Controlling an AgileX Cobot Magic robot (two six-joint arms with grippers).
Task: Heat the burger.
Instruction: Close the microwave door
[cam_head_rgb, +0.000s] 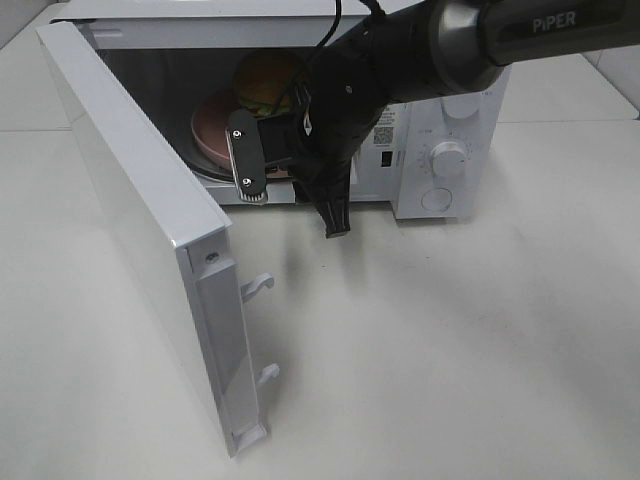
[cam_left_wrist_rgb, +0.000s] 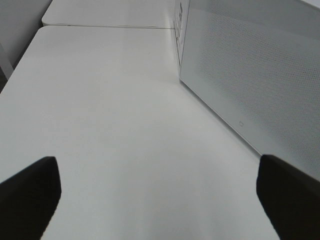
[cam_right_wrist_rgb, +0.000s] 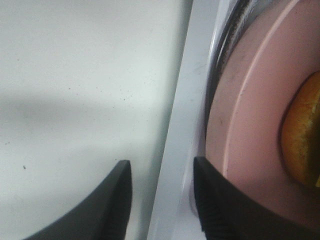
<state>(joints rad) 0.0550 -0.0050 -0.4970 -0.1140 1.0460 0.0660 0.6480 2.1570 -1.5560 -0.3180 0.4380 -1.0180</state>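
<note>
- Evidently the loading step is at its end: the burger (cam_head_rgb: 268, 80) sits on a pink plate (cam_head_rgb: 208, 135) inside the cavity of the microwave (cam_head_rgb: 455, 105), which stands toward the far edge of the tabletop (cam_head_rgb: 450, 350).
- Right hand (cam_right_wrist_rgb: 161, 170) is at the mouth of the oven, jaws apart and holding nothing. In the wrist view only the white front sill lies between the fingers, and the plate rim is just beside one of them.
- Left hand (cam_left_wrist_rgb: 157, 165) is spread wide and empty, low over bare tabletop beside the oven's mesh-patterned panel. It is out of sight in the high view.
- Next move, as I judge it: back the right arm straight out of the opening, then swing the door (cam_head_rgb: 130, 220) shut and turn a dial (cam_head_rgb: 448, 158).
- In the way: the right arm itself fills the doorway, so the door cannot close until it clears.
- The door stands wide toward the left edge, its latch hooks (cam_head_rgb: 258, 285) pointing out over the tabletop, and they could snag a careless sweep.
- A second knob (cam_head_rgb: 437, 198) sits below the first. Their markings are too small to read.
</note>
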